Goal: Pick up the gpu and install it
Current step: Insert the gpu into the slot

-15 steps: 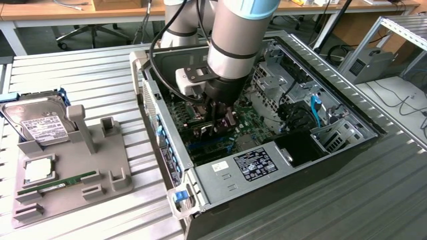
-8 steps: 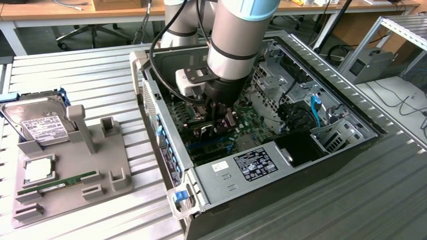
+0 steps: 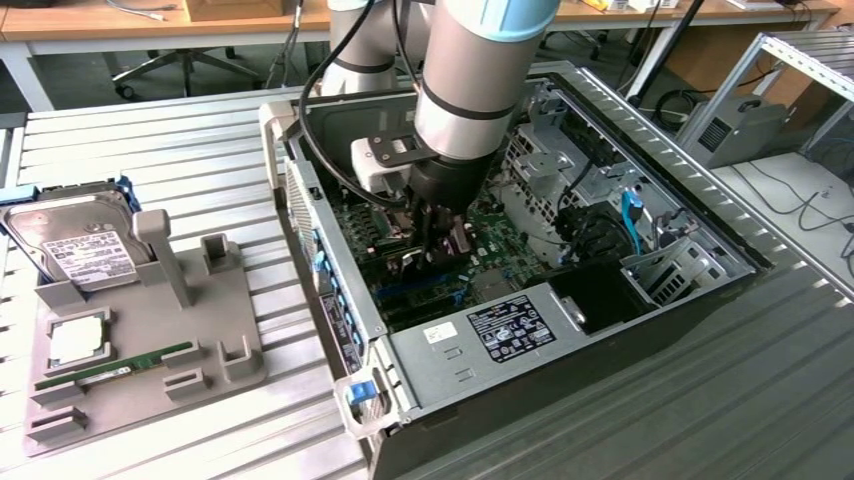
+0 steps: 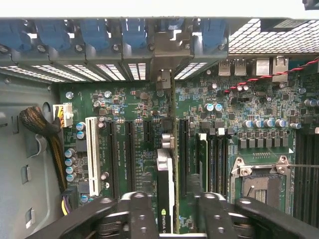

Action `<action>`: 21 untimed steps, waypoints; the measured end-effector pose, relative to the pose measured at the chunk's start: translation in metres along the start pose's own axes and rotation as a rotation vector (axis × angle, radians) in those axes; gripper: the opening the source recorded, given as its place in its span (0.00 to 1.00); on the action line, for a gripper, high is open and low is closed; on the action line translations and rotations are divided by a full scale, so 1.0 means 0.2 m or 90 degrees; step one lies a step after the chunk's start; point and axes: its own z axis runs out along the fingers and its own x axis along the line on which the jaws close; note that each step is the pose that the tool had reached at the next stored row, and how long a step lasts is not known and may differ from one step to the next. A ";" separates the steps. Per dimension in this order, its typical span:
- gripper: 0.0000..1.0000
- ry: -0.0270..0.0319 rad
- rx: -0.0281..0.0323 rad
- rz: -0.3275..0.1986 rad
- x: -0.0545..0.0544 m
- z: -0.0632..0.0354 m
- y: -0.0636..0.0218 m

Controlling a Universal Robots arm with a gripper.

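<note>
Black gpu (image 4: pixel 166 184) edge-on, bracket toward case rear

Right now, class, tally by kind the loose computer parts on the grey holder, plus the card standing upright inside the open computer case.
On the grey holder:
Hard drive: 1
Processor chip: 1
Memory stick: 1
In the computer case:
Graphics card: 1
Total: 4

Black gpu (image 4: pixel 165 184), green motherboard (image 4: pixel 129 104)
</note>
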 end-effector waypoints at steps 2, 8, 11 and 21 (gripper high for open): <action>0.27 0.0000 0.0001 0.000 0.00 0.000 0.000; 0.27 -0.0001 0.0000 0.000 0.00 0.000 0.000; 0.27 -0.0004 0.0000 0.000 0.00 0.000 0.000; 0.27 -0.0027 0.0000 0.000 0.00 -0.016 0.000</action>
